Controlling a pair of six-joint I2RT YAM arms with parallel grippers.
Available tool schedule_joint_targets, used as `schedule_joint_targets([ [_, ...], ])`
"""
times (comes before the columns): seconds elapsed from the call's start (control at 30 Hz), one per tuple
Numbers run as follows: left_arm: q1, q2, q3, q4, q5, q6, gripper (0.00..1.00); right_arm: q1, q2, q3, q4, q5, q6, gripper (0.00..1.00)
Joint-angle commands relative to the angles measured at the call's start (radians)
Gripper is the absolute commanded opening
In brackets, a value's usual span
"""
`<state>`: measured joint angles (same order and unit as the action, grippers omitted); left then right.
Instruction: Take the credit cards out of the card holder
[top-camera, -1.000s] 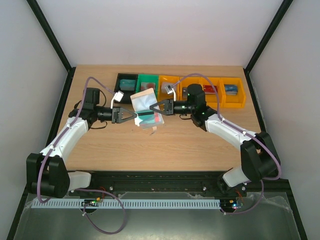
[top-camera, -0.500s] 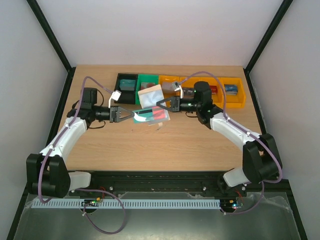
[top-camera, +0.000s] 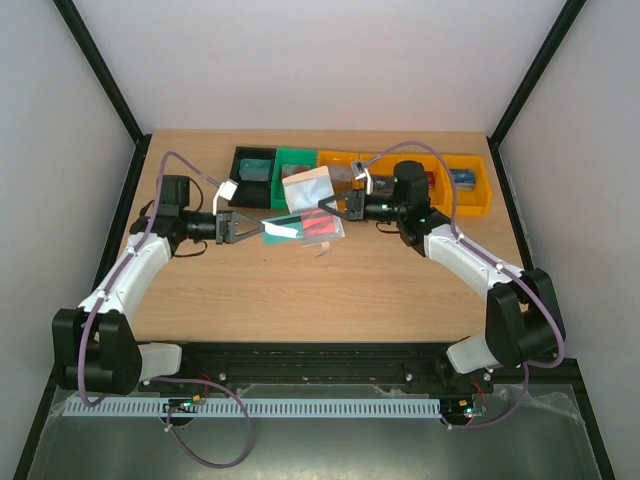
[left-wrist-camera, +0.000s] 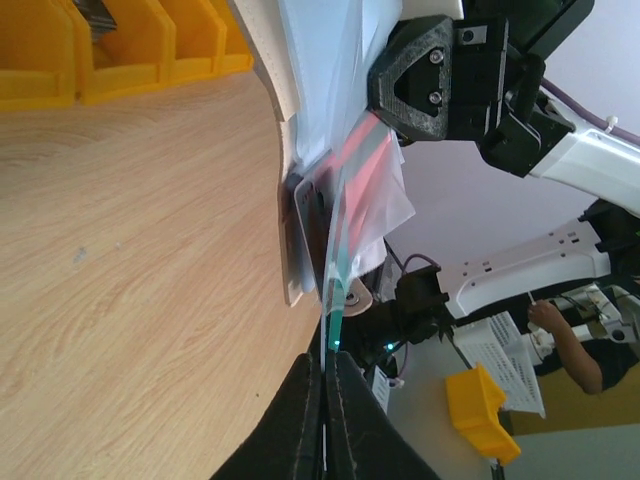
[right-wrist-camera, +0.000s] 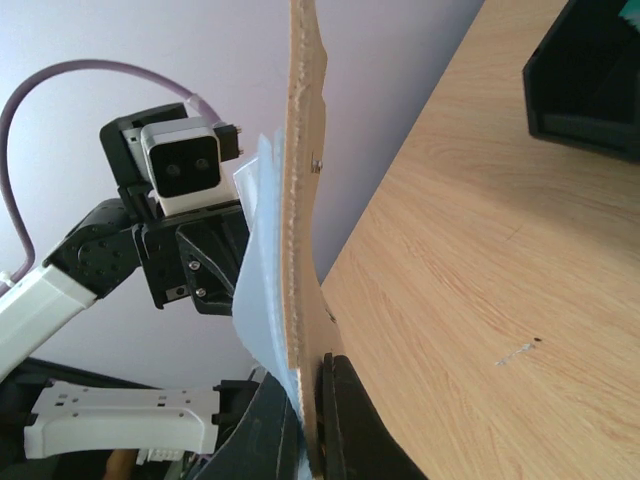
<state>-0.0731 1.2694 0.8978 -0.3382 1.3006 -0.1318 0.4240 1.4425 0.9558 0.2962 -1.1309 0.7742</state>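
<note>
Card holder (top-camera: 308, 189) shifted right | right pincer (top-camera: 322, 206) clamps its edge | left pincer (top-camera: 262, 229) nips teal card (top-camera: 280, 232) (partly out)

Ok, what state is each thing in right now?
Holder: open, held aloft by the right fingers.
Teal card: partly out of the holder, pinched by the left fingers.
Red card: inside the holder.

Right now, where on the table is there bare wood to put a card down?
Widest bare patch: the near half of the table, between both arms and the front edge. A smaller one lies left of the black bin. Crowded: the middle, where the left gripper and right gripper meet at the card holder, and the bin row behind.
</note>
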Motion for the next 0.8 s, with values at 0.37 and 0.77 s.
schedule_joint_targets([
  [0.37,0.094,-0.013,0.130,-0.215,-0.088,0.202,0.02,-0.101,-0.067,-0.035,0.009,-0.009,0.020,0.02],
  [0.77,0.093,0.017,0.363,-0.375,-0.487,0.483,0.02,-0.105,-0.047,-0.036,-0.126,0.043,-0.039,0.02],
])
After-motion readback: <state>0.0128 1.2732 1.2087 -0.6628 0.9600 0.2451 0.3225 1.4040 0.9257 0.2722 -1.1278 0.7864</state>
